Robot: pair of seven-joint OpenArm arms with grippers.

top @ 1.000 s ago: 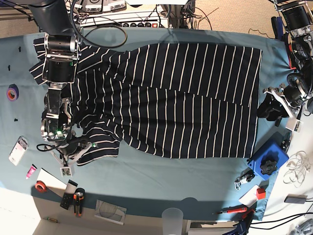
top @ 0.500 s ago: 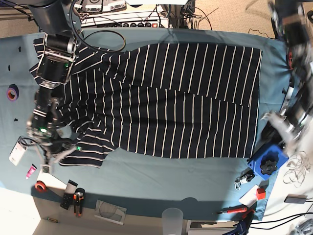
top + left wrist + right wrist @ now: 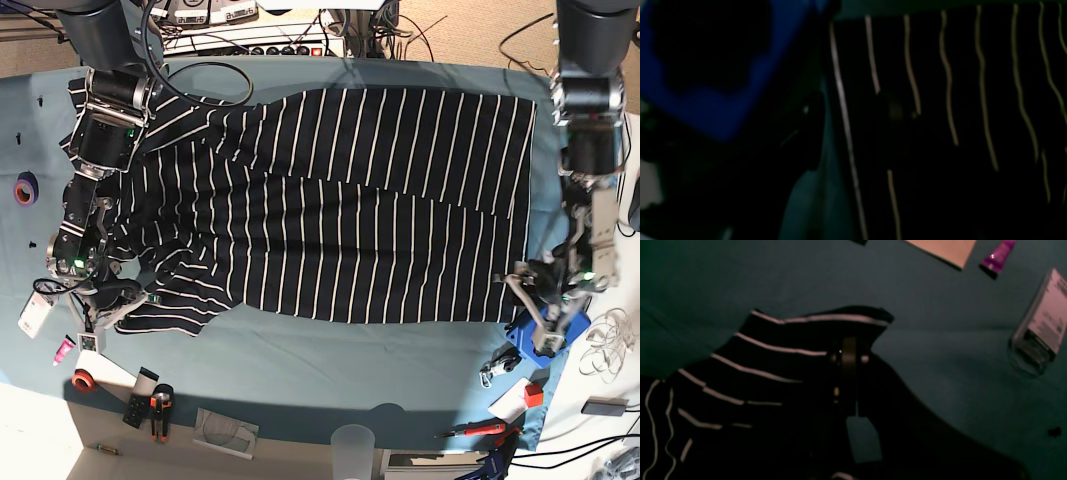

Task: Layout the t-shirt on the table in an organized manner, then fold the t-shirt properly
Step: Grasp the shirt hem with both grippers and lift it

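Observation:
The dark striped t-shirt (image 3: 350,200) lies spread across the teal table (image 3: 330,360), with its hem toward the view's right. My right gripper (image 3: 105,300) is shut on the lower sleeve at the view's left. The right wrist view shows the sleeve (image 3: 756,373) bunched around that gripper (image 3: 848,353) well above the table (image 3: 940,340). My left gripper (image 3: 528,300) stands open low at the hem's lower right corner. In the dark left wrist view the hem edge (image 3: 843,126) runs down the middle, and whether the fingers touch it is unclear.
A blue box (image 3: 550,330) (image 3: 723,83) sits right beside the left gripper. A packet (image 3: 35,312) (image 3: 1040,330), a pink tube (image 3: 64,350) (image 3: 998,255) and red tape (image 3: 83,380) lie near the right gripper. Purple tape (image 3: 26,188), a cup (image 3: 352,445) and tools line the edges.
The right gripper has drawn the sleeve outward toward the view's left. The left arm has swung from the right edge down to the hem's lower corner.

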